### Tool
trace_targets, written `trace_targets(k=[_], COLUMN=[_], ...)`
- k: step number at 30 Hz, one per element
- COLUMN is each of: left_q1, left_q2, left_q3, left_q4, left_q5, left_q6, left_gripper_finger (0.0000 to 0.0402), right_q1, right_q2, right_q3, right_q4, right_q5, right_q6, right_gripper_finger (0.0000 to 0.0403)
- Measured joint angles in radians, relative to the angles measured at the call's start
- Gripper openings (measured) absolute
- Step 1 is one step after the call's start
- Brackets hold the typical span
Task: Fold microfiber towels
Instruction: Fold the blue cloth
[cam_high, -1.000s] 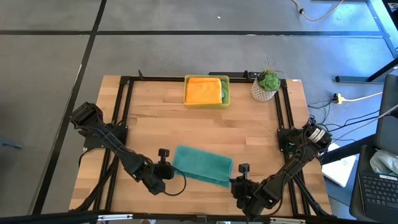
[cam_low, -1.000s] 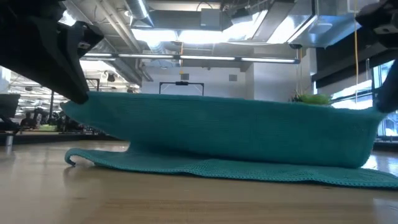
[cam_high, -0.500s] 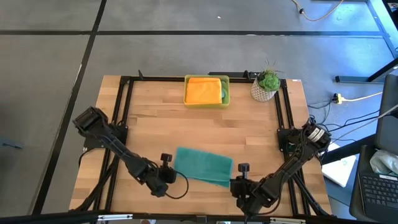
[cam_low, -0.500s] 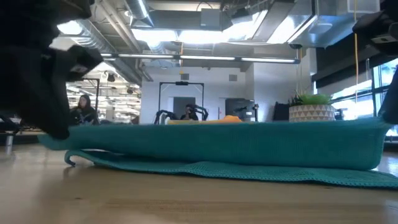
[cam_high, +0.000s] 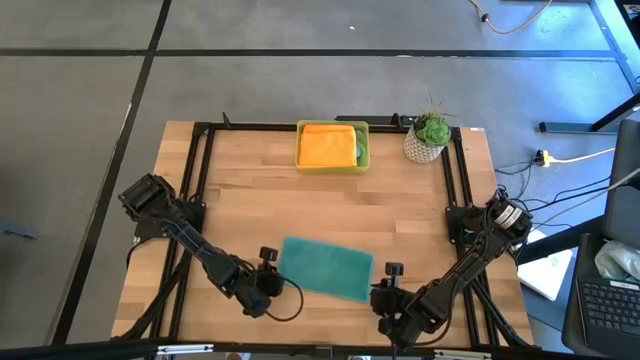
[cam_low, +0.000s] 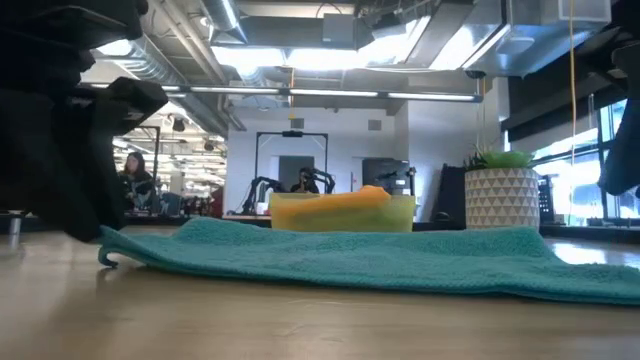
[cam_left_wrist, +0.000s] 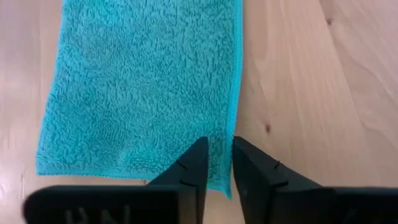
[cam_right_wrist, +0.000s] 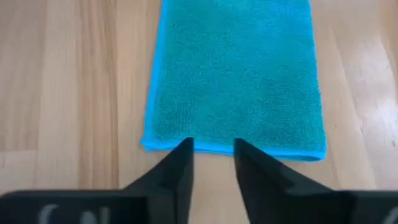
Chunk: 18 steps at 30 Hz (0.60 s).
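Though lying flat and folded on the counter (cam_high: 250, 190) near its front, teal towel (cam_high: 326, 268) looks soft, light, floppy — best pinched at corners; left gripper (cam_left_wrist: 217, 163) and right gripper (cam_right_wrist: 211, 154) slightly spread, empty.

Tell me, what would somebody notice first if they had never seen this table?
Probably the teal towel, folded and lying flat near the front of the wooden table. A dark arm sits at each end of it, the left claw and the right claw both slightly open at its edge. At the back, a yellow tray holds an orange towel, with a potted plant beside it.
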<state>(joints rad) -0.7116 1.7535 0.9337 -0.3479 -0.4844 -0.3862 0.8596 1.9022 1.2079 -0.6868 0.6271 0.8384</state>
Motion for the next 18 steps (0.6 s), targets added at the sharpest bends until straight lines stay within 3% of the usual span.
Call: trace_targets(k=[4,9,14,18], left_q1=[0.0,0.0,0.017,0.053], left_q2=[-0.005,-0.08,-0.183,-0.254], left_q3=[0.0,-0.001,-0.001,-0.001], left_q4=[-0.022,-0.098,-0.087,-0.095], left_q5=[-0.006,-0.087,-0.174,-0.178], left_q6=[0.008,0.015,0.089,0.159], left_gripper_finger=[0.0083,0.0086,0.0083,0.0083], right_q1=[0.0,-0.012,-0.118,-0.191], right_q2=[0.0,0.0,0.0,-0.007], right_q3=[0.001,0.004,-0.014,-0.023], right_q4=[-0.061,-0.227,-0.279,-0.267], right_q5=[0.067,0.185,-0.026,-0.091], right_q6=[0.071,0.196,0.204,0.113], right_gripper_finger=[0.0149,0.0161,0.0158,0.0157])
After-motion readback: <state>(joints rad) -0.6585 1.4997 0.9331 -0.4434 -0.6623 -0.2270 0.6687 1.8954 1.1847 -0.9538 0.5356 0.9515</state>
